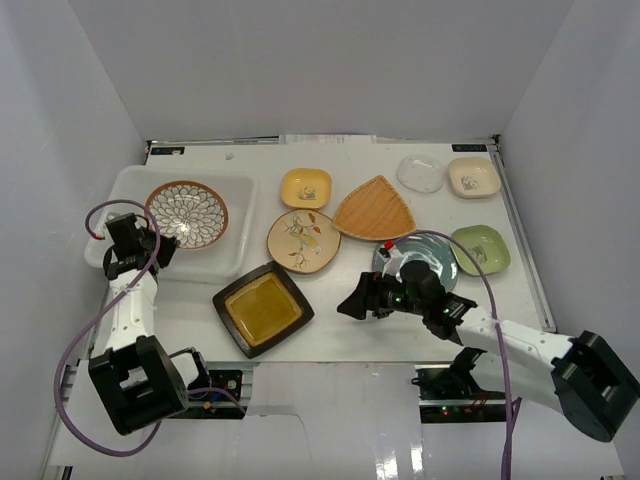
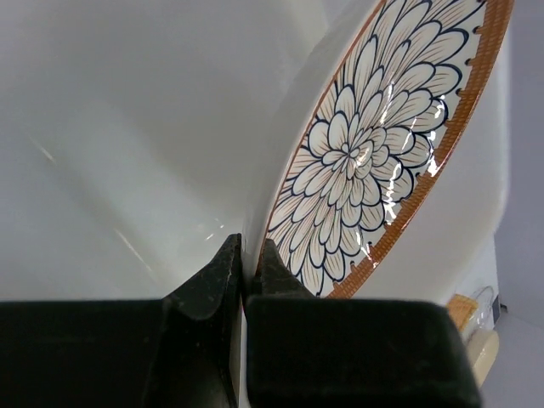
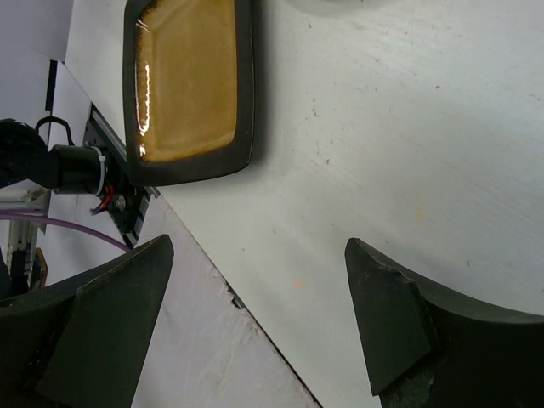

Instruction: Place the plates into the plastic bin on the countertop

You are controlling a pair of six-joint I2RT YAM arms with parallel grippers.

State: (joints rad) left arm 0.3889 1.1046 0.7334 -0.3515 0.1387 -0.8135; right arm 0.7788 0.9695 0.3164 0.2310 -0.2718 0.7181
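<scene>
The white plastic bin point(image 1: 125, 195) stands at the left of the countertop point(image 1: 400, 320). The round blue-patterned plate point(image 1: 187, 213) is held tilted over it. My left gripper point(image 1: 150, 247) is shut on that plate's near rim; in the left wrist view the fingers point(image 2: 212, 285) pinch the rim of the plate point(image 2: 382, 144). My right gripper point(image 1: 350, 303) is open and empty, low over bare countertop just right of the dark square plate point(image 1: 263, 308), which also shows in the right wrist view point(image 3: 191, 85). The teal plate point(image 1: 445, 262) lies partly under the right arm.
On the countertop lie the yellow plate point(image 1: 306, 187), floral cream plate point(image 1: 303, 241), orange fan-shaped plate point(image 1: 375, 209), clear plate point(image 1: 420, 173), cream plate point(image 1: 473, 177) and green plate point(image 1: 481, 248). White walls stand all round. The table's near edge point(image 3: 229, 293) runs close to my right gripper point(image 3: 259, 314).
</scene>
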